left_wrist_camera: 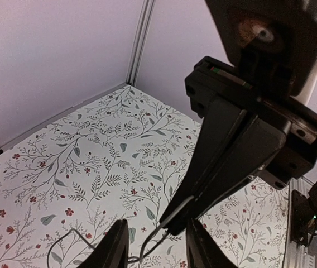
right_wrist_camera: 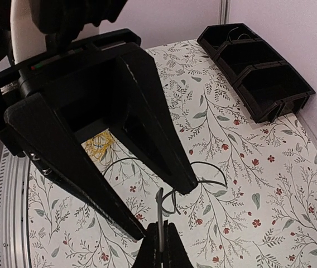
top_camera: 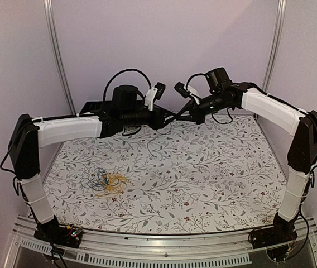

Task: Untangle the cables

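Note:
My two grippers meet in the air above the back middle of the table. The right gripper [right_wrist_camera: 159,228] is shut on one end of a thin black cable [right_wrist_camera: 209,162], which loops down toward the cloth. Around that pinched end the left gripper [left_wrist_camera: 157,234] stands open, one finger on each side of the right gripper's tip [left_wrist_camera: 176,220], and the cable [left_wrist_camera: 147,245] dangles between them. In the top view the left gripper [top_camera: 168,116] and right gripper [top_camera: 182,115] almost touch. A yellow cable [top_camera: 115,184] and a blue cable [top_camera: 94,180] lie tangled together at the front left.
The table wears a floral cloth [top_camera: 214,167]. A row of black bins [right_wrist_camera: 259,72] stands along the back left wall. White walls and metal posts [left_wrist_camera: 139,42] close in the back and sides.

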Motion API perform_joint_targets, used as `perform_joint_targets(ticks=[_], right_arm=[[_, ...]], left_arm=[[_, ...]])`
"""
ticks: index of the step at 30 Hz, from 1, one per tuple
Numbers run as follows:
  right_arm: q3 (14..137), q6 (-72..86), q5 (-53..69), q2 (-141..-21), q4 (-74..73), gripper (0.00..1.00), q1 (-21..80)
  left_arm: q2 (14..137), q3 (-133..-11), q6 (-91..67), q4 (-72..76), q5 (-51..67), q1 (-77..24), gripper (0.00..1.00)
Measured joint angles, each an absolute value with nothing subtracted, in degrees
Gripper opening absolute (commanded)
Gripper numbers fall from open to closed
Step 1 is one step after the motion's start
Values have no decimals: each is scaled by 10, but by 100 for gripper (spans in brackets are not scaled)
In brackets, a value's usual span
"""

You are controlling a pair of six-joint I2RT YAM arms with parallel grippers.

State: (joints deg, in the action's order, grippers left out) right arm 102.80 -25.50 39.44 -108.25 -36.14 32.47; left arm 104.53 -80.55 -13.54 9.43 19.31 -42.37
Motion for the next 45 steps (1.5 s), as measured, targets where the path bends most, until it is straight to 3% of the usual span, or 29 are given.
perform_joint_targets(ticks=[9, 16, 21, 28, 29, 33, 35, 38, 45], right_arm=[[1027, -250, 370, -1082, -358, 0, 323], [1027, -249, 380, -1082, -368, 0, 327], [1025, -248, 393, -1082, -373, 0, 342], [1023, -243, 396, -1082, -373, 0, 341], [1023, -242, 396, -1082, -374, 0, 341], [1023, -237, 395, -1082, -373, 0, 341], [1023, -235, 394, -1082, -373, 0, 341], [1023, -233, 392, -1082, -373, 0, 341], [1024, -232, 384, -1082, -373, 0, 341]], left_arm=[[1058, -829, -116, 76, 135, -434, 23], [1091, -869, -100, 51, 32, -423, 21], [1093, -863, -84, 45, -11, -385, 0], [1082, -844, -80, 53, -20, -349, 0], [1077, -843, -80, 53, -17, -345, 2], [1060, -840, -77, 73, 37, -335, 34], [1048, -833, -72, 81, 80, -334, 42], [1025, -811, -67, 84, 145, -334, 47], [997, -789, -36, 72, 254, -347, 47]])
